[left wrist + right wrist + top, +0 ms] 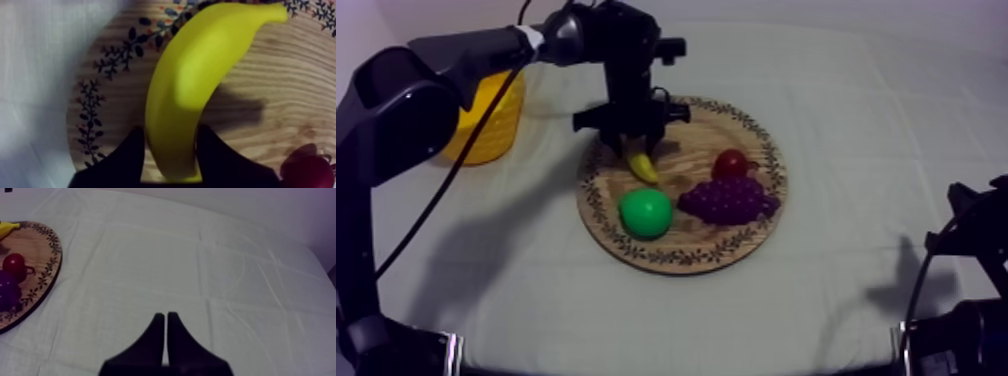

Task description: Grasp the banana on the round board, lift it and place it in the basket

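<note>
Because the left gripper (170, 128) has its two black fingers at either flank of the banana (200, 75), it reads as still closing on the fruit near one end, and the coming move turns on that off-centre hold. The banana's long axis runs straight out from between the fingers, across the wooden board (280, 75) toward its patterned rim, so most of its length hangs beyond the grip and it may well swing or slip once carried. Whether it is already clear of the wood cannot be told, though it throws a shadow on the grain. From above, the gripper points down over the side of the board nearest the yellow basket (491, 120), which stands just off the board on the cloth, partly behind the left arm's own links. That arm is plainly the nearer one. The path to the basket looks open, with only the basket's wall to clear, so a lift before the sideways carry seems needed. The small red fruit (732, 163), the grapes (728, 200) and the green fruit (645, 213) lie on the board away from that path. The right gripper (166, 315) rests far off above bare cloth, fingers together in a narrow wedge on nothing.
</note>
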Robot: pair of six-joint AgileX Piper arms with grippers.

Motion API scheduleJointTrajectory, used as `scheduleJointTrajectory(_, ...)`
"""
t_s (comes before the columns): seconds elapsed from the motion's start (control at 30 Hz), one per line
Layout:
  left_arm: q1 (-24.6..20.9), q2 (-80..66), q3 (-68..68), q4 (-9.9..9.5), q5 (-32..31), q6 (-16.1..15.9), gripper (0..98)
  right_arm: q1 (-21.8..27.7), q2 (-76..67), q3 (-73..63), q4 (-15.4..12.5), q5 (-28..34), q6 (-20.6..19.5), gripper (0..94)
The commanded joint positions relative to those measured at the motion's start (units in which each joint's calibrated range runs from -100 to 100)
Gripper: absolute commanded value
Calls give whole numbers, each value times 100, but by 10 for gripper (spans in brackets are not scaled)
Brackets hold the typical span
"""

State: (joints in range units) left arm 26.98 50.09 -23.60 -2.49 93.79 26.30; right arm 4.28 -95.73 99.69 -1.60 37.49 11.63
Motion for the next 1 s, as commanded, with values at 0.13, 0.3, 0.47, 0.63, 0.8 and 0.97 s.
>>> scheduleJointTrajectory(0.13, 4, 127, -267, -12, 99, -94, 314, 1, -2, -3, 1, 1, 2, 3)
scheduleJointTrajectory(0.3, 15, 56, -304, -99, 156, -134, 289, 1, -2, -3, 1, 1, 2, 3)
scheduleJointTrajectory(0.47, -22, -350, -365, -323, 449, -134, 276, 1, -2, -3, 1, 1, 2, 3)
scheduleJointTrajectory(0.63, -187, -1075, -431, -563, 578, -116, 255, 1, -2, -3, 1, 1, 2, 3)
scheduleJointTrajectory(0.8, -572, -1893, -115, -729, 600, -117, 247, 1, -2, -3, 1, 1, 2, 3)
scheduleJointTrajectory(0.97, -1121, -2492, 111, -830, 604, -201, 242, 1, -2, -3, 1, 1, 2, 3)
